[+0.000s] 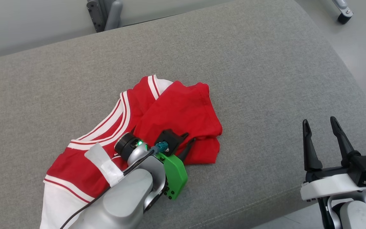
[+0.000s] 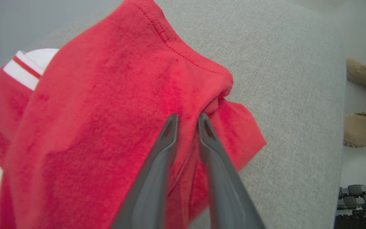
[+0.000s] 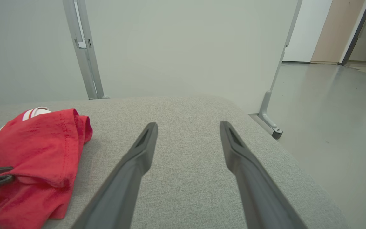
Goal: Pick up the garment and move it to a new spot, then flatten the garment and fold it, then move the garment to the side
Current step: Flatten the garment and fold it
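Observation:
The garment (image 1: 176, 111) is a red top with white and red striped trim, lying crumpled on the grey cushion (image 1: 265, 79) left of centre. My left gripper (image 2: 187, 118) is down on its right part, the fingers nearly together and pinching a raised fold of red cloth (image 2: 106, 111). In the head view the left wrist (image 1: 157, 156) covers the lower middle of the garment. My right gripper (image 1: 319, 121) stands open over the cushion's front right, well clear of the garment (image 3: 37, 143), with nothing between its fingers (image 3: 138, 159).
The cushion's front edge (image 1: 233, 216) runs close by the arms, and its right end (image 1: 361, 95) drops to the floor. A person's tan boots (image 2: 364, 127) stand on the floor to the right. Metal frame legs (image 1: 106, 14) and a caster (image 1: 345, 14) stand behind.

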Tool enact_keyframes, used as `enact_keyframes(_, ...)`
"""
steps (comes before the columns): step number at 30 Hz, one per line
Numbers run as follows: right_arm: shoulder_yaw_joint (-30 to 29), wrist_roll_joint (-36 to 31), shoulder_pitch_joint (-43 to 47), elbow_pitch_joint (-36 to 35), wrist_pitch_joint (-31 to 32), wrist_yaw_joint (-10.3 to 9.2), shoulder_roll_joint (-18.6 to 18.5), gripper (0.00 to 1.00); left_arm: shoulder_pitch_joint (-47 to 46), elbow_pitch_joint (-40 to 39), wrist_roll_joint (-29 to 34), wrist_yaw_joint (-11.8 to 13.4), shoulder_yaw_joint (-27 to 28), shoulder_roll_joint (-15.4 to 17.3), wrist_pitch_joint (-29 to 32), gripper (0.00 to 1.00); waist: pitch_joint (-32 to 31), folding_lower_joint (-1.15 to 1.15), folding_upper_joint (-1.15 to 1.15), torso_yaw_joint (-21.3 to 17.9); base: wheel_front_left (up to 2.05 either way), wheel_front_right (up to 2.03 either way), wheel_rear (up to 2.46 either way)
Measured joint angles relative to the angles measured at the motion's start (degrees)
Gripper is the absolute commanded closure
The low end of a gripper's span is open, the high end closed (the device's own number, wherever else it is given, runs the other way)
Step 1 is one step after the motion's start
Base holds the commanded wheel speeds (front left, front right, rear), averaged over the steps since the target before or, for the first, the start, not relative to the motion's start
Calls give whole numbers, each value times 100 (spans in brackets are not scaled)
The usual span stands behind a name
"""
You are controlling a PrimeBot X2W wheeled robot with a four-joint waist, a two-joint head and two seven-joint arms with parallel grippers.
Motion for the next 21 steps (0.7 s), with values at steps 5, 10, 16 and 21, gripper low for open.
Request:
enact_keyframes(5,21,-7,-6,-9,1,0,0,0,-30,76,-104,-42,-1,-74,-81,100,33,0,0,-17,0,0,0)
enact_keyframes(10,-2,-5,-5,-14,0,0,-1,0,-110,-225,-274,-93,-42,-165,-133,100,81,0,0,-51,0,0,0)
enact_keyframes(16,37,15,-24,-13,0,0,-1,0,-183,-980,-400,32,-153,-249,-51,100,148,0,0,-121,0,0,0)
enact_keyframes(21,119,55,-119,-26,0,0,-1,0,-216,-1357,-413,267,-553,-267,34,100,267,0,0,-222,0,0,0)
